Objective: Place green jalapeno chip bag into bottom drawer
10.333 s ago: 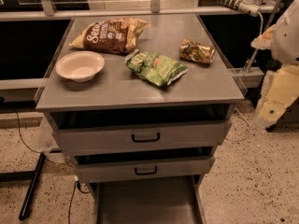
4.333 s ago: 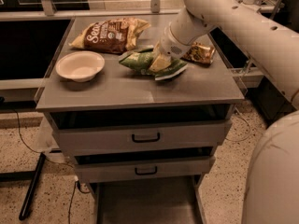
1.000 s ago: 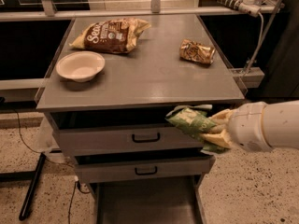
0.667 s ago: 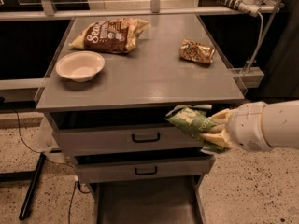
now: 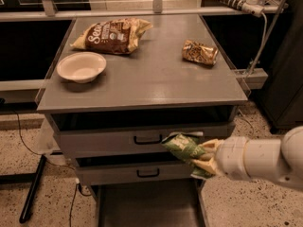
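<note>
1. Camera view, the arm: a thick white arm [image 5: 265, 159] reaches in from the right edge, low in the scene. Its gripper [image 5: 202, 161] hangs in front of the cabinet's right side, level with the fronts of the two upper drawers.
2. Camera view, the grip: the beige fingers [image 5: 208, 151] are pinched on the green jalapeno chip bag [image 5: 181, 147]. The bag is held in the air and sticks out leftward from the gripper. It overlaps the right part of the top drawer front [image 5: 118, 141] and touches neither the cabinet top nor any drawer floor that can be seen.
3. Camera view, the drawers: the bottom drawer [image 5: 147, 208] is pulled out. Its flat grey floor shows below and to the left of the bag, with nothing lying on the visible part. The middle drawer [image 5: 118, 174] and the top drawer each carry a black handle and stand slightly out from the cabinet.
4. Camera view, the cabinet top [image 5: 156, 79]: a large brown chip bag [image 5: 113, 34] lies at the back left. A pale bowl [image 5: 81, 67] sits upright just in front of it, near the left edge. A small gold-brown bag [image 5: 200, 52] lies toward the back right, well apart from both.
5. Camera view, the floor: speckled flooring runs on both sides of the cabinet, with a black cable [image 5: 23, 143] trailing at the left.
</note>
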